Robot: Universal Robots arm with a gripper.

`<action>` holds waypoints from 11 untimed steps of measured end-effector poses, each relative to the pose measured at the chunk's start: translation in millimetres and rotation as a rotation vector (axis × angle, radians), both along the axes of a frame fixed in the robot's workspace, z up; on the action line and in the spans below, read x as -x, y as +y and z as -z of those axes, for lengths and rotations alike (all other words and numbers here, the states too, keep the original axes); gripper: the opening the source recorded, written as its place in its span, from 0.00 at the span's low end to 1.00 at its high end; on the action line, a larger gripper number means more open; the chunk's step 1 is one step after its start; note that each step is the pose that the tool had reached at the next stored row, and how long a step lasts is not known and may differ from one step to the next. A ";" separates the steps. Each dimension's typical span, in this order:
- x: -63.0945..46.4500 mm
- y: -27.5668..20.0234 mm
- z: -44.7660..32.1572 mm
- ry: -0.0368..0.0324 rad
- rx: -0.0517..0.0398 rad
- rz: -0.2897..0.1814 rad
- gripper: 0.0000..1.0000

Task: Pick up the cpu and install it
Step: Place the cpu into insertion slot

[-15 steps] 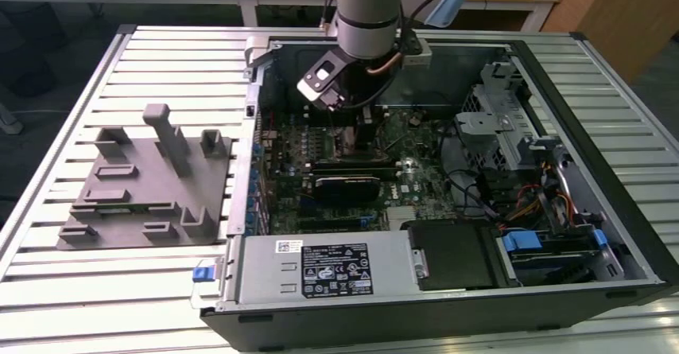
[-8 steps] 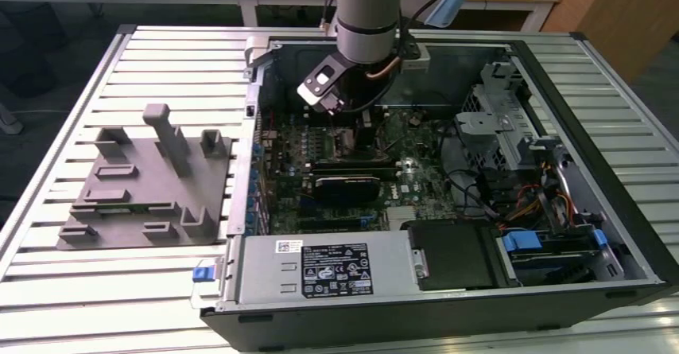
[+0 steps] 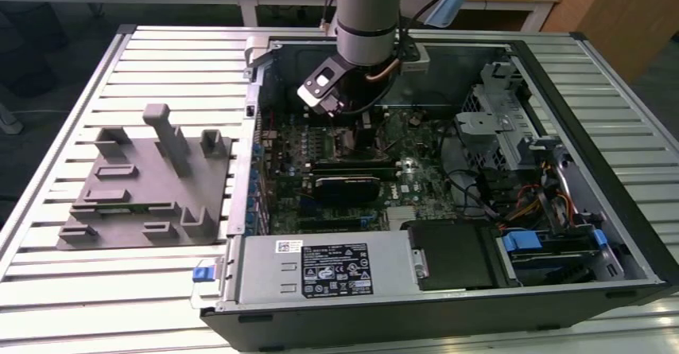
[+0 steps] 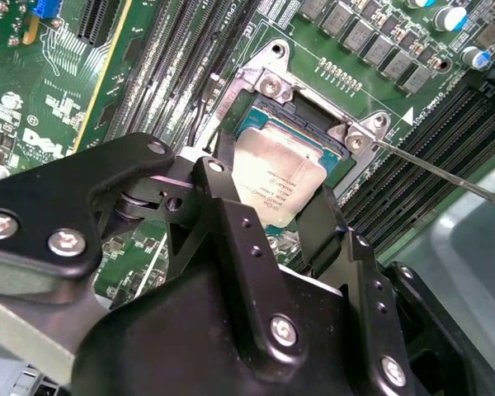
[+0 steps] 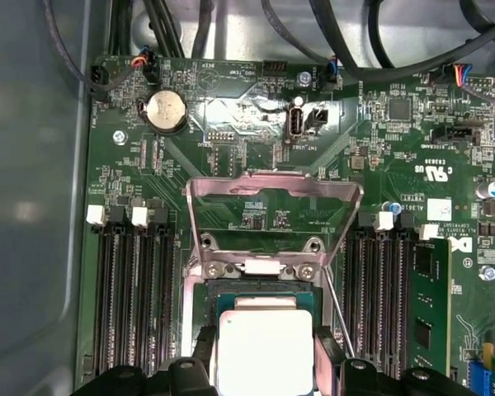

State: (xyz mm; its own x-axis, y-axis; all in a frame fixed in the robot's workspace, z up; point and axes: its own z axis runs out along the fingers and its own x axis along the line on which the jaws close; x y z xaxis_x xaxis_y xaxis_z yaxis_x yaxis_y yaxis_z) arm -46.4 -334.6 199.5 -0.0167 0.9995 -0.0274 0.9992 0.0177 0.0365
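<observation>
Black fingers sit nearest the lens in the second wrist view, with the jaws part open around the cpu, one finger against each side edge. Cpu silver face up, printed side showing, held at the open socket on the green motherboard; cannot tell whether it is seated or just above. In the first wrist view the socket's metal load plate stands swung open beyond the cpu, with memory slots to either side. Thin lever rod runs out from the socket corner. Exterior view: arm reaches down from upper middle of the frame into an open computer case lying on a slatted table. Grey tray with upright posts rests on the table at the exterior view's left, well apart from the arm.
</observation>
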 end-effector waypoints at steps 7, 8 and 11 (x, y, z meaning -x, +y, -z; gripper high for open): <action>0.0 0.0 2.2 -0.0001 0.0000 0.005 0.54; 0.0 0.0 2.6 0.0000 0.0001 0.008 0.54; 0.3 0.1 3.3 0.0000 -0.0001 0.009 0.54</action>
State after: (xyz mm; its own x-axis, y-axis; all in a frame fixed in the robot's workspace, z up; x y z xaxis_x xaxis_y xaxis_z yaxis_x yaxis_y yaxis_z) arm -46.7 -334.5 196.2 -0.0075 0.9996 -0.0273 0.9993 0.0085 0.0365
